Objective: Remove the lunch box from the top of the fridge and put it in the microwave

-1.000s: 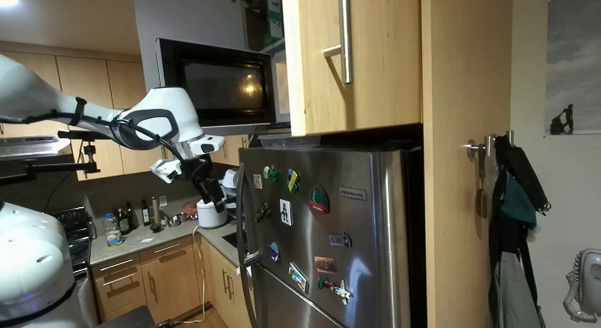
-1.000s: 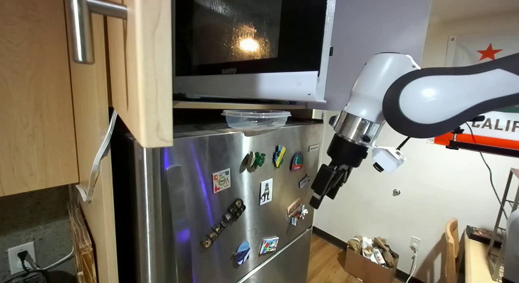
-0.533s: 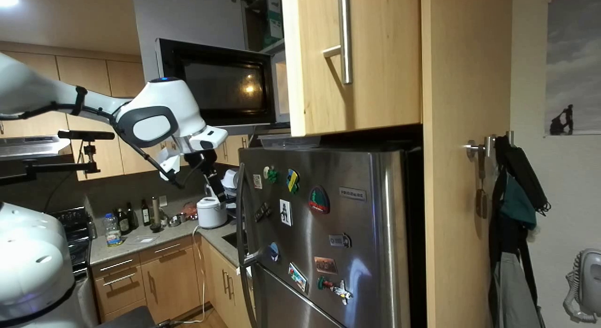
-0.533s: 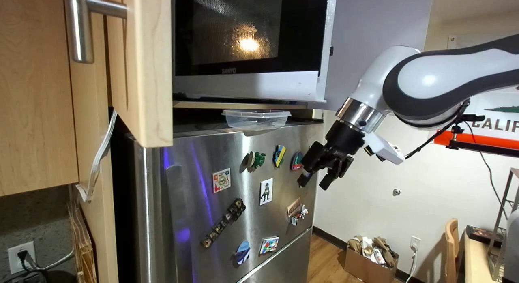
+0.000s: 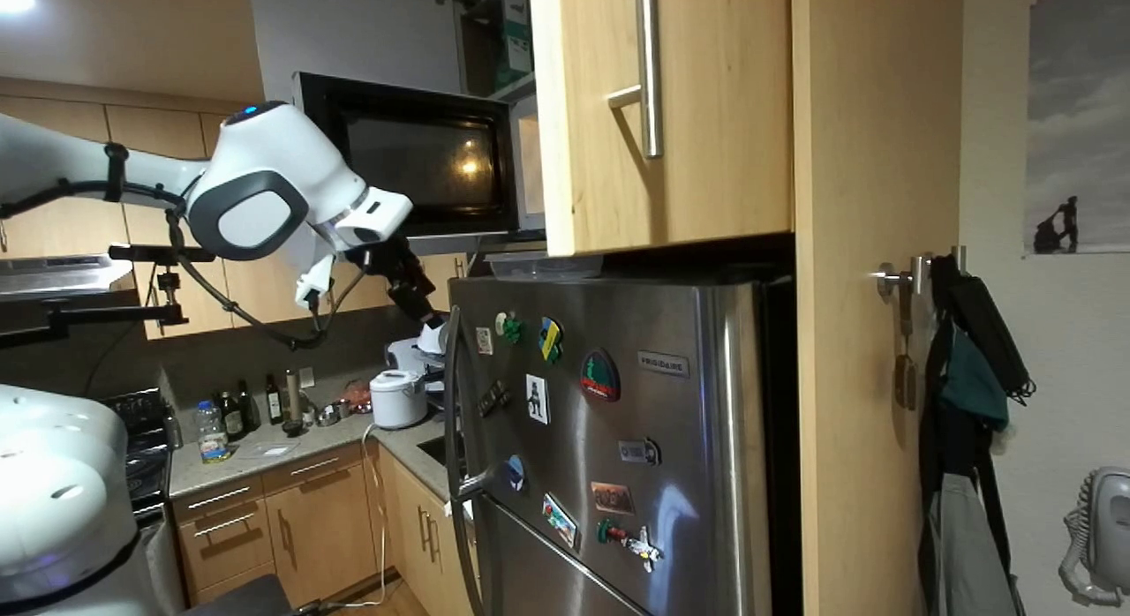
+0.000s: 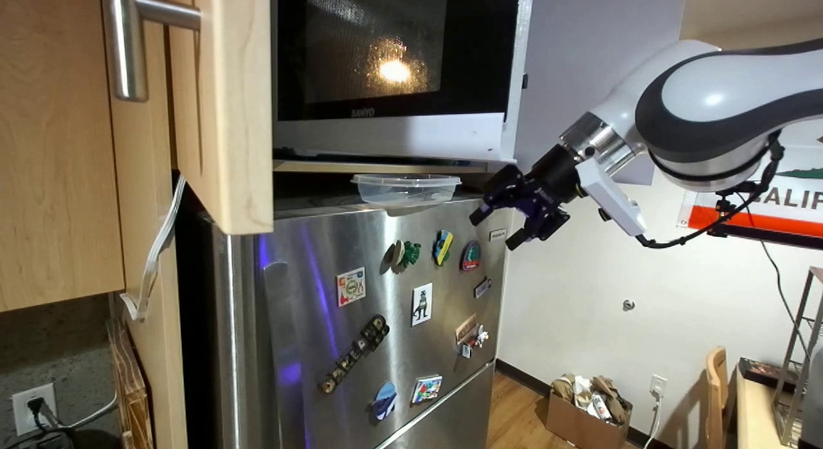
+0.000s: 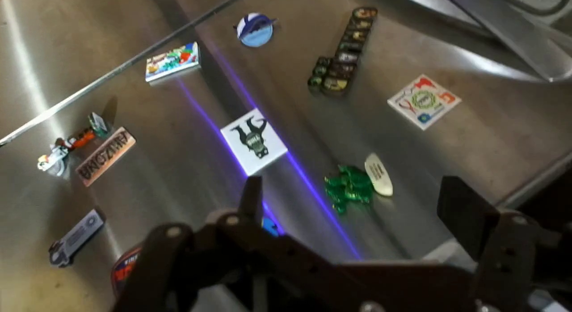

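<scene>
End effector: one black two-finger Robotiq gripper (image 6: 496, 230); jaws wide apart, nothing between them; tilted, fingertips (image 6: 479, 216) slanting down toward the door of the tall stainless-steel refrigerator (image 6: 411, 346).

Task's thing: one shallow, clear-plastic container (image 6: 406, 190), taken to be the lunch box. Location: on top of the refrigerator, near its front edge.

Governing relation: container higher than the fingertips in both exterior views, and farther in; gripper out in front of the door, apart from it. Single arm, so no nearer hand to choose. Long axis: the broad side seems to run along the front edge. Coming move, as judged: lift past the top edge, level the fingers, then reach inward; headroom beneath the unit above looks slight.

Destination: one wide microwave (image 6: 392, 50), black glass front, silver-grey trim, above the container. Door apparently swung out; cavity mostly masked by it.

Hidden or unclear: in an exterior view, the container's upper part is partly cut off by a light-wood cabinet door (image 5: 724, 131). Full outline, round or oblong, not determinable; likewise whether its rim is a fitted lid. Wrist view: mainly steel and small colourful magnets (image 7: 254, 142); pale patch (image 7: 450, 251) behind the fingers, unidentified.
</scene>
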Available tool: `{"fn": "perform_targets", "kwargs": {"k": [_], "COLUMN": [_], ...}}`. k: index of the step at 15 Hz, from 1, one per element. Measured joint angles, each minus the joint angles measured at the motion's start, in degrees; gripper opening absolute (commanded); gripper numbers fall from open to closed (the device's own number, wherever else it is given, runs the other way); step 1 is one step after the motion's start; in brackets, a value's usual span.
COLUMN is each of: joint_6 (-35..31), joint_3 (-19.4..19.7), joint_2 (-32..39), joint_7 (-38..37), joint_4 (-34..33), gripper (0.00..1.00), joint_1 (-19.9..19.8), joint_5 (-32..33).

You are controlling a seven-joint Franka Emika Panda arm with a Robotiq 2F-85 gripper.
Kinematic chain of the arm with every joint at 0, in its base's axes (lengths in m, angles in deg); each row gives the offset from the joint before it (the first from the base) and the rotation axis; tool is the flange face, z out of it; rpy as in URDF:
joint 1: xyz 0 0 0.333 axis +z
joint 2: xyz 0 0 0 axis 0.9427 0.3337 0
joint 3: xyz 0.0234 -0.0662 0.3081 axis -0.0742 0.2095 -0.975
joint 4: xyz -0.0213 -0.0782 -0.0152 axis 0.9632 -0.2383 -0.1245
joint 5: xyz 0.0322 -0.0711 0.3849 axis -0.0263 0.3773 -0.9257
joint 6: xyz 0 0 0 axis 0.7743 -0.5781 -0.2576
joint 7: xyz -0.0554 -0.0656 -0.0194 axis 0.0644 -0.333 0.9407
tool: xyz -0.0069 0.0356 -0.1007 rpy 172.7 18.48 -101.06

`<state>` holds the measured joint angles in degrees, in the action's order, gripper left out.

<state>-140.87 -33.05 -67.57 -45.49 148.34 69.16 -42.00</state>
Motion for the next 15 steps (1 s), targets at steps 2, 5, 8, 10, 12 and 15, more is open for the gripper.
{"fn": "perform_targets", "kwargs": {"k": [2,5,8,10,12,15], "joint_6": [-3.3,-9.6,-10.3,-10.1,-10.4,-14.0], "joint_3": [-1.0,-3.2,-3.9,-3.9,-4.3,-7.4], "joint_2": [-1.6,-2.2,-2.2,-2.2,-1.8,0.0], "joint_7": [-2.9,-5.7,-6.0,-6.0,-8.8,-17.3], "joint_4": [0.0,0.1,0.1,0.1,0.0,-0.1], "gripper": [1.0,1.0,1.0,1.0,1.0,1.0], "joint_1": [-1.8,-4.8,-5.7,-5.6,-5.1,-5.2], "joint_5": [0.0,0.0,0.0,0.0,-1.8,-5.5]}}
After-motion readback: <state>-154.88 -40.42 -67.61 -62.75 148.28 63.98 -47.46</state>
